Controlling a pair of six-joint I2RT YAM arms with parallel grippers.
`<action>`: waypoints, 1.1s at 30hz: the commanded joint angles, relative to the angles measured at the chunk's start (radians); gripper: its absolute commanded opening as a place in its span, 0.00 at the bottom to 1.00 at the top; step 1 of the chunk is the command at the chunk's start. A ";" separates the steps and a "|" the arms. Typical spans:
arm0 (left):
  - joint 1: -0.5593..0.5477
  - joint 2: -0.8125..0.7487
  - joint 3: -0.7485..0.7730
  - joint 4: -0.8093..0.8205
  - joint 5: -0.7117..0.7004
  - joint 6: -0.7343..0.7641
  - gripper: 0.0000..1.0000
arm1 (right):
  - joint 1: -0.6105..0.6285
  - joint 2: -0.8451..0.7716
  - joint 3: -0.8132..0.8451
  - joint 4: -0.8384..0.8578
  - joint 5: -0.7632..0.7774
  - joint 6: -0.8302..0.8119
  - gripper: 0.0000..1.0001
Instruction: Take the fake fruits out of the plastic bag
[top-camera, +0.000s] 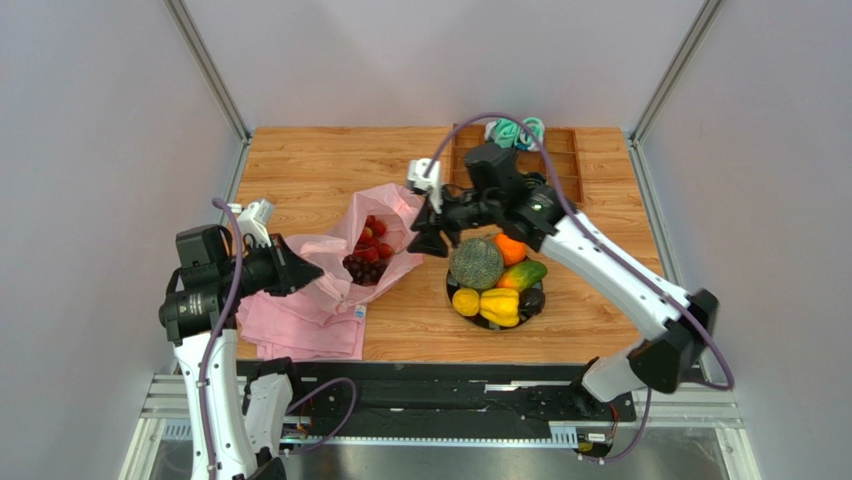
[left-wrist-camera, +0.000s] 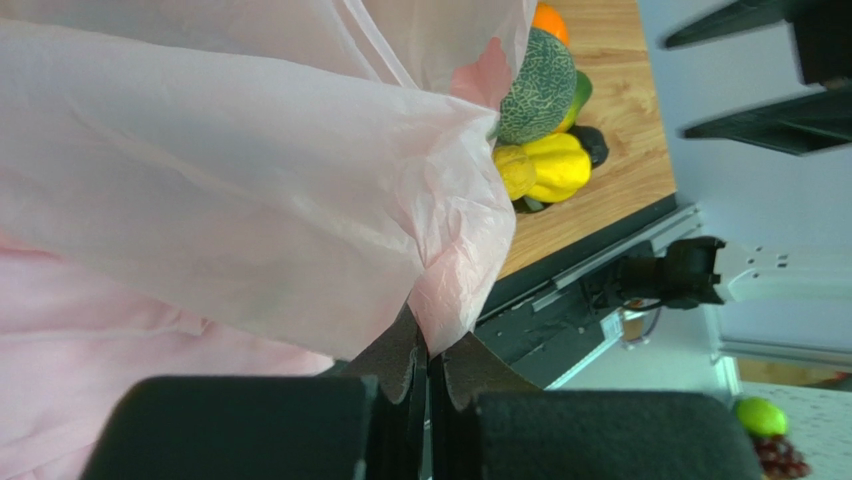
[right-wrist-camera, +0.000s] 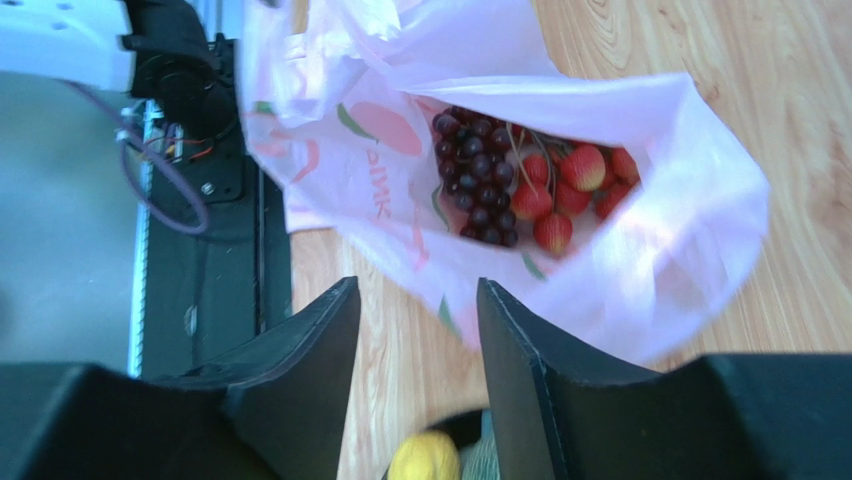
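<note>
On the wooden table (top-camera: 320, 165), left of centre, lies the thin translucent pink plastic bag (top-camera: 398, 205), its mouth gaping, with a dark purple grape cluster (top-camera: 363, 268) and small red berries (top-camera: 372, 238) inside. From overhead the left gripper (top-camera: 300, 272) meets the bag's near-left edge, but only its own wrist camera shows the grip: both fingers pressed together with a fold of pink film pinched between them. The right gripper (top-camera: 430, 240) hangs between the bag and a round black plate (top-camera: 495, 327). Its wrist view shows the jaws spread and empty, with wood and the bag's side visible through the gap. The plate carries a netted grey-green melon (top-camera: 476, 263), an orange (top-camera: 510, 248), a yellow lemon (top-camera: 465, 301), a yellow lobed piece (top-camera: 500, 305) and a green fruit (top-camera: 525, 275). The left wrist view catches these past the bag, the orange cut by the frame's top; the right wrist view shows only part of the lemon and part of the melon. A folded opaque pink cloth (top-camera: 300, 335) under the bag's near side is clear only from above. One dark item on the plate is too small to identify, and the right arm partly hides a wooden tray (top-camera: 565, 165) at the far edge.
</note>
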 joint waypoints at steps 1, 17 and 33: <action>-0.005 -0.034 0.141 -0.181 -0.127 0.134 0.00 | 0.106 0.197 0.087 0.130 0.136 0.092 0.49; 0.023 -0.080 0.053 -0.305 -0.109 0.206 0.00 | 0.156 0.735 0.389 0.325 0.446 0.318 0.69; 0.029 -0.089 0.029 -0.281 -0.118 0.196 0.00 | 0.210 0.918 0.423 0.330 0.562 0.260 0.67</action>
